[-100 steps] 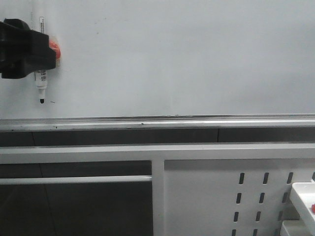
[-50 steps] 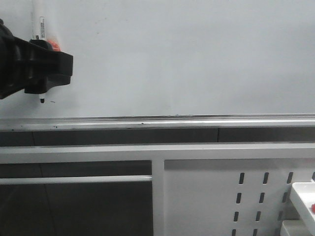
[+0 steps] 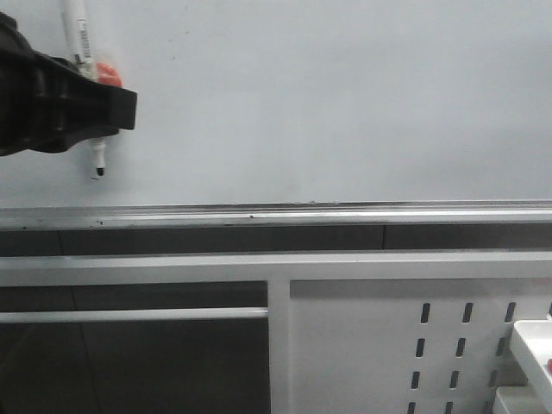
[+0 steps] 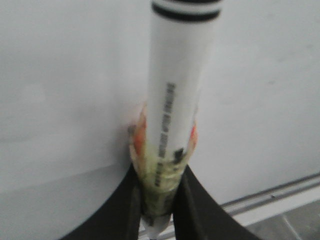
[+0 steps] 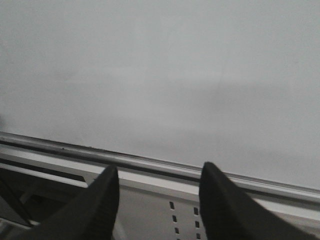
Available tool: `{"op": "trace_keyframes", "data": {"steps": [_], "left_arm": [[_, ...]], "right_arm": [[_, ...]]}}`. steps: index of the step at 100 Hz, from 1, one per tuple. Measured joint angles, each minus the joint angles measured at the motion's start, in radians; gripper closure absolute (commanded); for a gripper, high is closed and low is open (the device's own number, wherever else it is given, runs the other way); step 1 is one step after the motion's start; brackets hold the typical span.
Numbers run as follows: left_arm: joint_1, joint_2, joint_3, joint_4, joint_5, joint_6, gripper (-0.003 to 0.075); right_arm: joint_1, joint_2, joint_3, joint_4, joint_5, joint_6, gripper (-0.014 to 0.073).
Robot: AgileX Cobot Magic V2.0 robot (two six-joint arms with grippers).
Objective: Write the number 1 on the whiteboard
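Nearest: white perforated panel (image 3: pixel 414 345) and grey frame rail (image 3: pixel 276 267) below the silver edge strip (image 3: pixel 302 211) of the whiteboard (image 3: pixel 328 95)

Right hand (image 5: pixel 157 200) spread, nothing between its dark fingers (image 5: pixel 97 200), idling in front of the edge strip with bare board beyond

Left hand (image 3: pixel 90 95) pinching a white marker (image 3: pixel 82 39) wrapped in orange-yellow padding (image 4: pixel 162 150); in the left wrist view barrel clamped between the two black fingers (image 4: pixel 200 210), cap end up

Marker slightly tilted, dark tip (image 3: pixel 100 172) pointing down, just above the edge strip near the board's left side; contact of tip with board surface cannot be told

Board surface: no long dark stroke visible anywhere in the three views; area around the tip looks blank

Judgement on progress: grasp of marker done, tool already at the board; number 1 not yet drawn. Left to do: press tip on, draw one vertical stroke, lift off
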Motion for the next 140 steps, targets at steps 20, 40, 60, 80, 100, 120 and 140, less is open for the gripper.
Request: {"op": "trace_keyframes", "data": {"steps": [20,40,60,80,100,120,140], "left_arm": [[-0.135,-0.056,-0.098,0.385,0.268,0.000,0.0740],[-0.289,-0.061,-0.240,0.693,0.503,0.000,0.0740],[-0.323,-0.061,-0.293,0.809,0.581,0.000,0.0740],[-0.323,-0.061,-0.296,0.837,0.655,0.002,0.0740],[-0.323,-0.061,-0.296,0.841,0.692,0.002,0.0740],[-0.323,-0.061,-0.296,0.841,0.694,0.002,0.0740],[-0.323,-0.061,-0.296,0.841,0.695,0.002,0.0740]], "right_arm": [[0.096,0.015,-0.096,0.184,0.099,-0.224,0.0266],[0.289,0.085,-0.211,0.359,0.146,-0.551,0.0265],[0.447,0.207,-0.253,0.373,0.134,-0.616,0.0265],[0.518,0.310,-0.253,0.365,0.029,-0.620,0.0265],[0.519,0.363,-0.253,0.359,-0.013,-0.620,0.0266],[0.519,0.411,-0.253,0.357,-0.014,-0.620,0.0266],[0.519,0.433,-0.253,0.380,-0.040,-0.620,0.0266]]}}
